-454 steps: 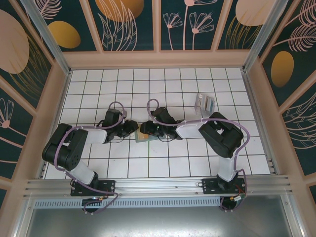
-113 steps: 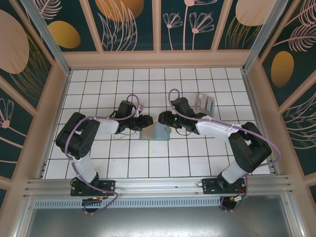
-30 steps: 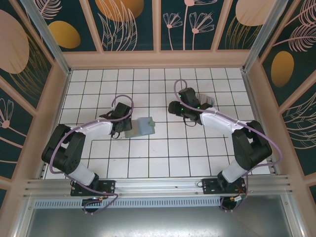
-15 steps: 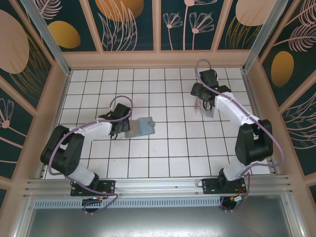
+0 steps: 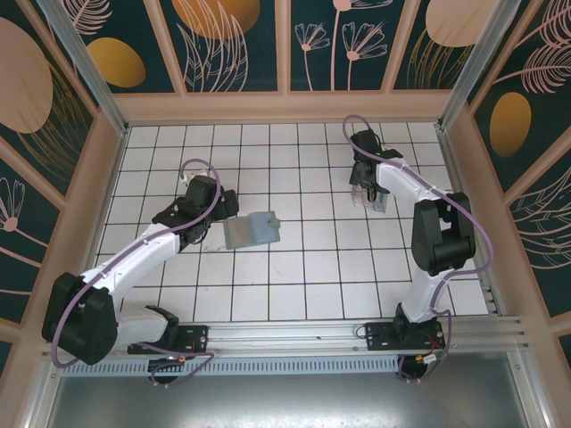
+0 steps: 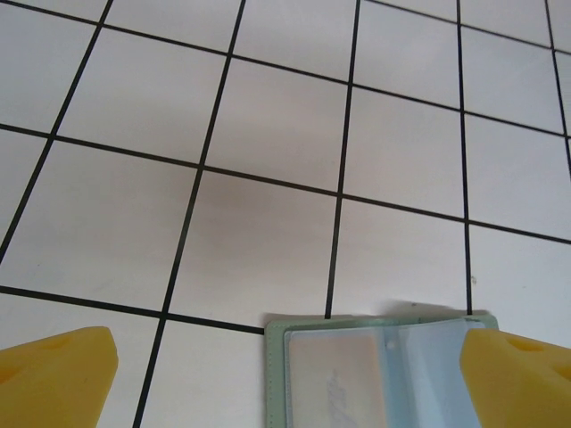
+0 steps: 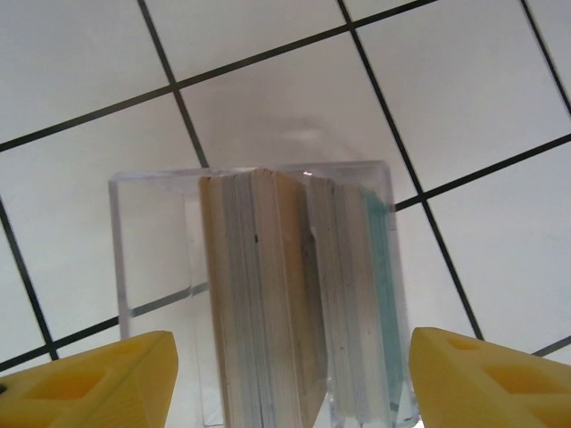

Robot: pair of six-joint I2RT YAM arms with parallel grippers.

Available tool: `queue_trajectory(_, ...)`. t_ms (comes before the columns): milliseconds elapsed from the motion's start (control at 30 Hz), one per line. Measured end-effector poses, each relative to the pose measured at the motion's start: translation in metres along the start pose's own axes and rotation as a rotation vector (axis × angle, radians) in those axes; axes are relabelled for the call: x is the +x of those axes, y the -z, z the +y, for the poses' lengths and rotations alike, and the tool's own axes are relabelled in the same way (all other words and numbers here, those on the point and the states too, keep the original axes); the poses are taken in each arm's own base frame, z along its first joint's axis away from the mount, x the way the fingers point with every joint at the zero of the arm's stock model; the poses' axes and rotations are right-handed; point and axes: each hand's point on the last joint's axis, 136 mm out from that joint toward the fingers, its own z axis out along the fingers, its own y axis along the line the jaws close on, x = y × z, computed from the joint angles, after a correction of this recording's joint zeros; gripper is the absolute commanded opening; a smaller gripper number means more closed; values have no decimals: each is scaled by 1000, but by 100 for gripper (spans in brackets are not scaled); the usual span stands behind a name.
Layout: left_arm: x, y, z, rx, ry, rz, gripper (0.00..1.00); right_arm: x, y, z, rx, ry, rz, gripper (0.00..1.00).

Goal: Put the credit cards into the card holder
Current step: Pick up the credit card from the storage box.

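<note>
The sage-green card holder (image 5: 252, 229) lies open and flat on the white tiles, its clear sleeves facing up (image 6: 384, 370). My left gripper (image 5: 225, 207) is just to its left. It is open (image 6: 285, 382), and the holder's edge lies between and below its yellow fingertips (image 6: 55, 376). The credit cards (image 7: 268, 303) stand on edge in a clear plastic stand (image 7: 161, 241) at the back right (image 5: 375, 198). My right gripper (image 5: 364, 181) hangs over the stand, open (image 7: 290, 383). Its yellow fingertips (image 7: 486, 379) are on either side of the stand, apart from the cards.
Wooden side walls (image 5: 98, 205) and a back wall enclose the tiled floor. Free tiles lie between the holder and the stand, and along the near side. The metal rail (image 5: 285, 334) with both arm bases runs across the near edge.
My left gripper has opened wide and drawn back left from the holder, which has shifted a little to the left. My right arm swung from the middle to the stand at the back right and opened somewhat.
</note>
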Motion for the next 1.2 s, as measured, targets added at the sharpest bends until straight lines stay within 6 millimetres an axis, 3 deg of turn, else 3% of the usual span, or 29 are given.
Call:
queue_trajectory(233,6,-2,3,-6,8,8,99,-2,-1,-9,51,4,-17,69)
queue_trajectory(700,4,3,-1,42,22,-19,99,-2,-6,2,4,16,-9,72)
queue_trajectory(867,0,5,-3,51,27,-34,99,5,-16,-4,38,23,4,72)
queue_trajectory(1200,-2,7,-4,61,23,-49,99,1,-17,-18,104,12,-24,66)
